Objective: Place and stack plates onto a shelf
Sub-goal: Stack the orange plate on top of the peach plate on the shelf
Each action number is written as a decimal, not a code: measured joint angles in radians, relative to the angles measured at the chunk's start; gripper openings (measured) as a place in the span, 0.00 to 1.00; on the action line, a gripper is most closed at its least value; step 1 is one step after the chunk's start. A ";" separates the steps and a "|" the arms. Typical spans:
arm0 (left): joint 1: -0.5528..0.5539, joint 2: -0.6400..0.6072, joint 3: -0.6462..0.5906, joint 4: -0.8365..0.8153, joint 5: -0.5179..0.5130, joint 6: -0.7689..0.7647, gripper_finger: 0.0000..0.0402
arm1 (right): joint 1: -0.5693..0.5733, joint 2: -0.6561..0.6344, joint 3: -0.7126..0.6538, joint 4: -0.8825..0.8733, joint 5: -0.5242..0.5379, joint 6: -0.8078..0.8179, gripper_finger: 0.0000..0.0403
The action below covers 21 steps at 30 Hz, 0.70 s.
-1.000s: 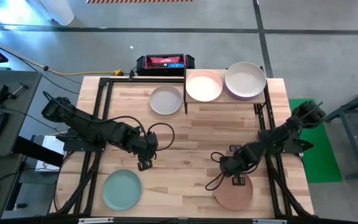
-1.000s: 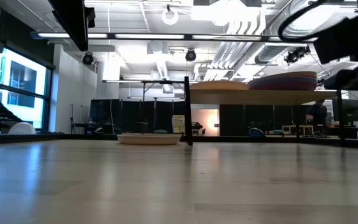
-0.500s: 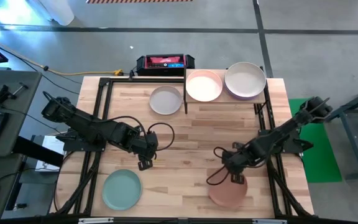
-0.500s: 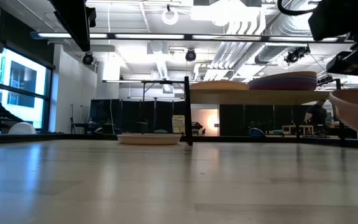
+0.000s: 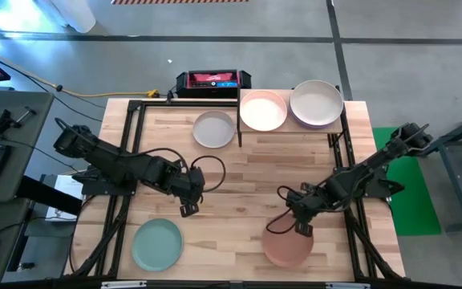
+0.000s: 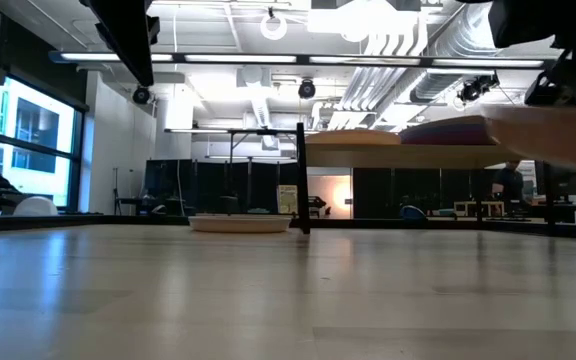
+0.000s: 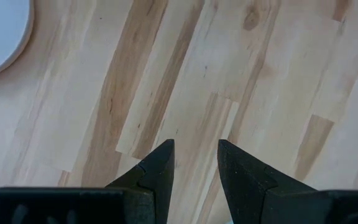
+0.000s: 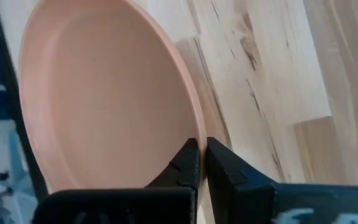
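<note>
A tan-brown plate [image 5: 289, 246] hangs over the table's near right part, with my right gripper [image 5: 301, 229] shut on it. My left gripper [image 5: 187, 210] stands open above bare wood left of centre, holding nothing. A teal-green plate [image 5: 157, 244] lies on the table near the front left. A grey-white plate [image 5: 214, 129] lies flat on the table at the back, just left of the shelf [image 5: 291, 128]. On the shelf sit a pale pink plate [image 5: 263, 111] and a cream plate [image 5: 317, 101] stacked on a purple one. My right gripper pinches the tan-brown plate's rim [image 8: 199, 124] between its two fingers, one on the inner face and one on the outer. The fingers slant down onto the plate's far edge. In the low view the plate [image 6: 558, 145] hangs clear of the table, tilted.
Black metal frame bars [image 5: 132, 128] run along the table's left and right sides. A black and red box [image 5: 212, 80] sits beyond the far edge. Open wood lies in the table's middle [image 5: 247, 177].
My right gripper has risen and rolled at the wrist, staying shut on the tan-brown plate. The plate has come up off the table, shifted a little toward the left, and now hangs tilted and clear.
</note>
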 joint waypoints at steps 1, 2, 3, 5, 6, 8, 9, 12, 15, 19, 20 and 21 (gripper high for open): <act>0.006 0.000 0.000 -0.001 0.000 0.000 0.28 | -0.005 0.000 0.000 0.010 0.000 0.005 0.00; 0.013 0.000 0.000 0.000 -0.001 0.003 0.28 | -0.012 0.000 0.000 0.020 -0.001 0.012 0.00; 0.020 0.000 0.000 0.000 -0.001 0.012 0.28 | -0.021 0.000 0.000 0.028 -0.001 0.020 0.00; 0.034 0.000 0.000 -0.001 -0.008 0.028 0.28 | -0.037 0.000 0.001 0.043 0.000 0.027 0.00; 0.040 0.000 0.000 0.000 -0.016 0.034 0.28 | -0.046 0.000 0.007 0.042 0.000 0.029 0.00; 0.056 0.000 0.000 -0.001 -0.036 0.052 0.28 | -0.065 0.000 0.025 0.041 0.000 0.027 0.00; 0.063 0.000 0.000 -0.001 -0.044 0.062 0.28 | -0.076 0.000 0.036 0.040 0.001 0.021 0.00; 0.089 0.000 0.000 -0.001 -0.050 0.093 0.28 | -0.110 0.000 0.087 0.028 0.006 -0.008 0.00; 0.119 0.000 0.000 -0.001 -0.051 0.135 0.28 | -0.159 0.000 0.145 0.014 0.027 -0.045 0.00; 0.168 0.000 0.000 -0.001 -0.059 0.196 0.28 | -0.260 0.000 0.223 -0.025 0.028 -0.098 0.00; 0.180 0.000 0.000 -0.001 -0.069 0.214 0.28 | -0.292 0.000 0.244 -0.033 0.028 -0.113 0.00; 0.193 -0.002 0.000 -0.001 -0.079 0.230 0.28 | -0.324 0.000 0.263 -0.040 0.028 -0.128 0.00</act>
